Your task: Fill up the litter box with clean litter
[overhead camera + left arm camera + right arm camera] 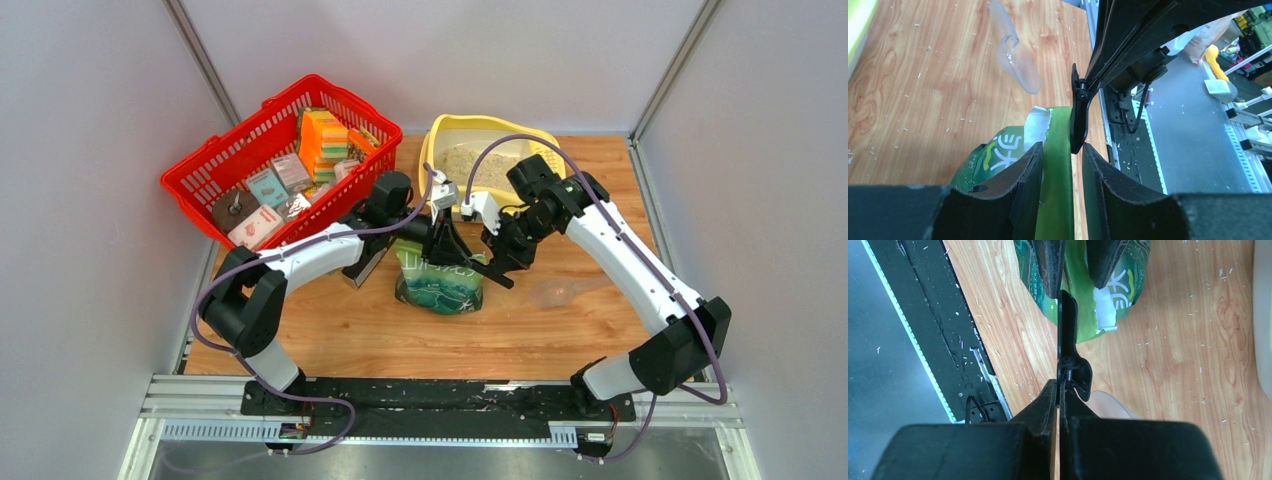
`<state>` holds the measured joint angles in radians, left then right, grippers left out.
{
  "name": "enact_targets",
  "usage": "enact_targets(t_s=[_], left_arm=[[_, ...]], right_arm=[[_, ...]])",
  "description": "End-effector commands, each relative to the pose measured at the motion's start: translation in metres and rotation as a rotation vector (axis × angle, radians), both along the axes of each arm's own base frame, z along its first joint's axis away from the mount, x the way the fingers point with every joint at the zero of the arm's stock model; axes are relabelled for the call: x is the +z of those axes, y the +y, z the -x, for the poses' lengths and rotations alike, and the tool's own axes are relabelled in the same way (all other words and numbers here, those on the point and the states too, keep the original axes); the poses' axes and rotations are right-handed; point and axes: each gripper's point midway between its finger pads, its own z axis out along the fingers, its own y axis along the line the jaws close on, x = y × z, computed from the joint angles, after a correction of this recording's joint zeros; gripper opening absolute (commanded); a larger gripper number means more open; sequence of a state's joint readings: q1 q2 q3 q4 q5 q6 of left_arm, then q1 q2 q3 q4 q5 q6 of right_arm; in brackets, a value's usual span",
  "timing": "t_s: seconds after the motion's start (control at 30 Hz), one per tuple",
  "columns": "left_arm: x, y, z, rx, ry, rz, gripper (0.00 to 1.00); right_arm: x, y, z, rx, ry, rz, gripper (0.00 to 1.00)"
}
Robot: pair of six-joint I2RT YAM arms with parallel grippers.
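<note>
One litter box (480,122); one green bag (440,288); one red basket (232,145); one clear scoop (560,292); one black clip (1066,325).

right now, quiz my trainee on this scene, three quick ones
1. Fill in: the litter box already holds some ____.
2. True or false: the right gripper is shut on the clip.
3. The scoop lies: A) on the table B) in the litter box C) on the clip.
Key: 1 litter; 2 true; 3 A.
</note>
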<state>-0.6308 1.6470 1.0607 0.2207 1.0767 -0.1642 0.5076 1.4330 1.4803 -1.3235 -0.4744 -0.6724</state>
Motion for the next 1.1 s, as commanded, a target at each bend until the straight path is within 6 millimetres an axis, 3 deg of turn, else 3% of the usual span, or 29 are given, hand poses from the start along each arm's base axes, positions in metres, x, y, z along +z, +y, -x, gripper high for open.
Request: enact_targets(t_s=[0.0, 0.4, 0.67, 1.07], left_arm=[[0.018, -0.001, -0.001, -0.031, -0.030, 0.073, 0.42], [0.014, -0.009, 0.001, -0.049, -0.006, 0.075, 0.43], [0.007, -0.001, 0.007, -0.068, 0.014, 0.062, 0.45], [-0.006, -0.013, 0.011, -0.093, -0.005, 0.035, 0.43]], right_arm=[[0.019, 0.004, -0.006, -0.009, -0.089, -0.055, 0.00], [0.010, 0.006, -0.012, -0.014, -0.079, -0.046, 0.00], [0.001, 0.003, -0.008, -0.005, -0.057, -0.025, 0.00], [0.015, 0.017, -0.021, -0.040, -0.079, -0.087, 0.00]])
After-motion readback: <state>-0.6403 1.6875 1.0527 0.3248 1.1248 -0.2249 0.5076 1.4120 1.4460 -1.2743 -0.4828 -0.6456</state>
